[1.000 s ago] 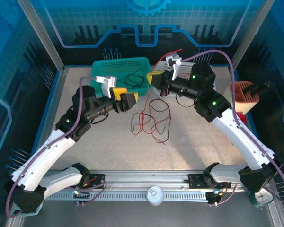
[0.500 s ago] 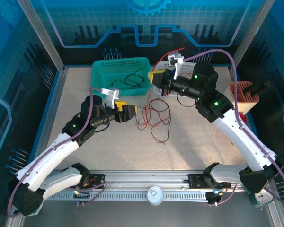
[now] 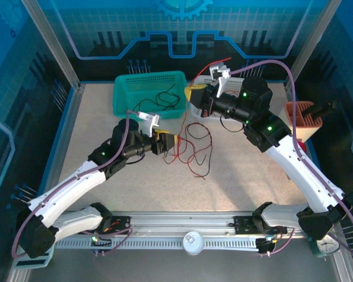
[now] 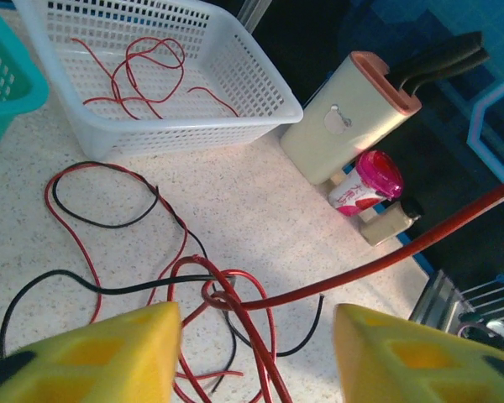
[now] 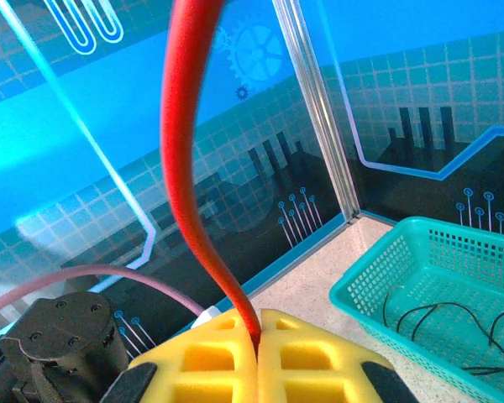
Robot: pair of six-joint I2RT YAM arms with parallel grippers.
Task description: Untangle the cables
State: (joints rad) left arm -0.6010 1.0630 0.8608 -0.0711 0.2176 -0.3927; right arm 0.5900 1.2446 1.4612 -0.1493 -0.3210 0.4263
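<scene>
Thin cables (image 3: 191,150), red and black: one knotted heap on the bare worktop (image 3: 253,170) between the two arms, number of strands in the heap impossible to count. Hands, two. First, left hand (image 4: 256,353): well above the middle of the worktop, right at the heap, two yellow fingers (image 4: 101,353) set partly apart, nothing clamped, several red strands of the heap lying in the gap between them. Second, right hand (image 5: 256,340): raised near the far edge, close to the white basket (image 4: 151,67), fingers pressed fully together on one red cable (image 5: 189,126), free end rising above the grip, other length running taut down into the knot in front of the left hand. Baskets, two, side by side at the far edge: teal basket (image 3: 150,93) with black strands inside; white basket with red loops inside. One knife block (image 4: 344,117), cream with a salmon top, to the right of the white basket, two black handles standing out of it. One pink-lidded cup (image 4: 365,180), just beside the block. One small bottle (image 4: 391,220) with a dark cap, next to the cup.
</scene>
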